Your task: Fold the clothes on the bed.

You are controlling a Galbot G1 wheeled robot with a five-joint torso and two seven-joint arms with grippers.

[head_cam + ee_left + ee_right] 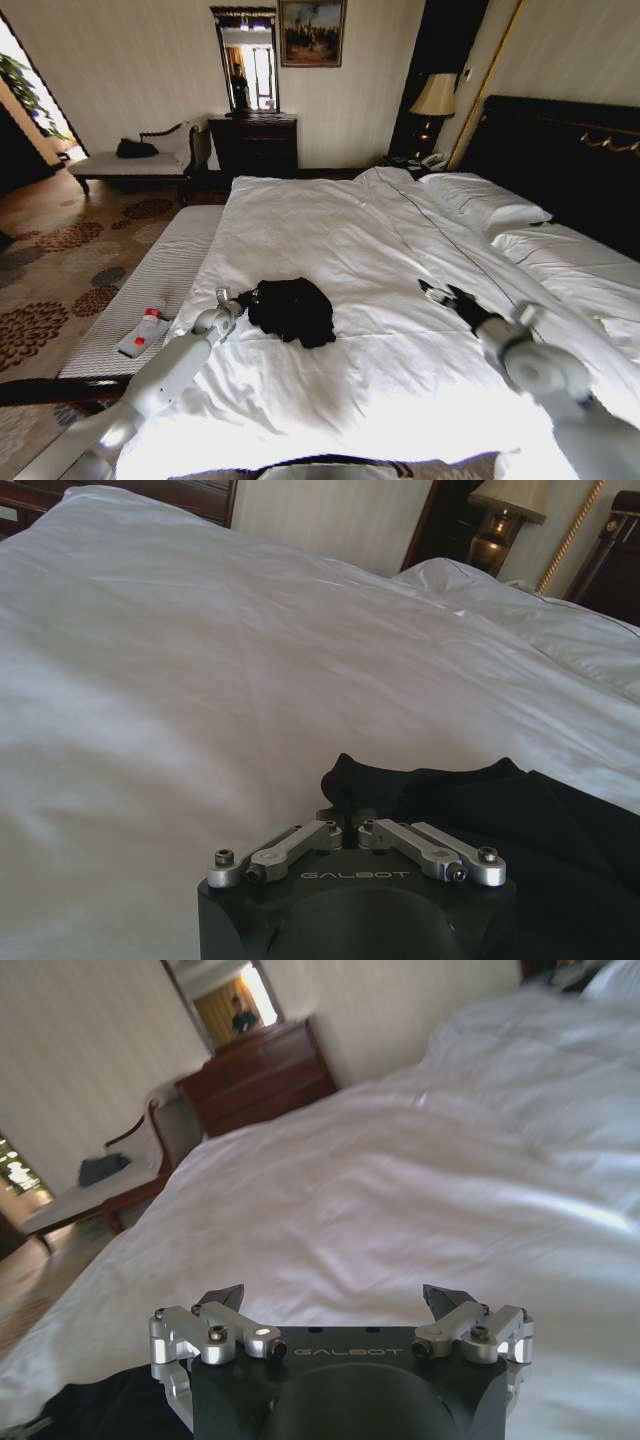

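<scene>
One white bed [400,380] — one black T-shirt [292,310] pinched by left gripper [345,828]; right gripper [335,1305] wide open, empty.

The bed [350,250] is wide, covered by a rumpled white duvet, with white pillows [490,208] against its dark headboard. A crumpled black T-shirt [292,310] lies directly on the duvet, toward the bed's near left part, well apart from the pillows.

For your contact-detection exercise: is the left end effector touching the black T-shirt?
Touching. In the left wrist view, the left end effector is shut on the edge of the black T-shirt; the head view agrees.
</scene>
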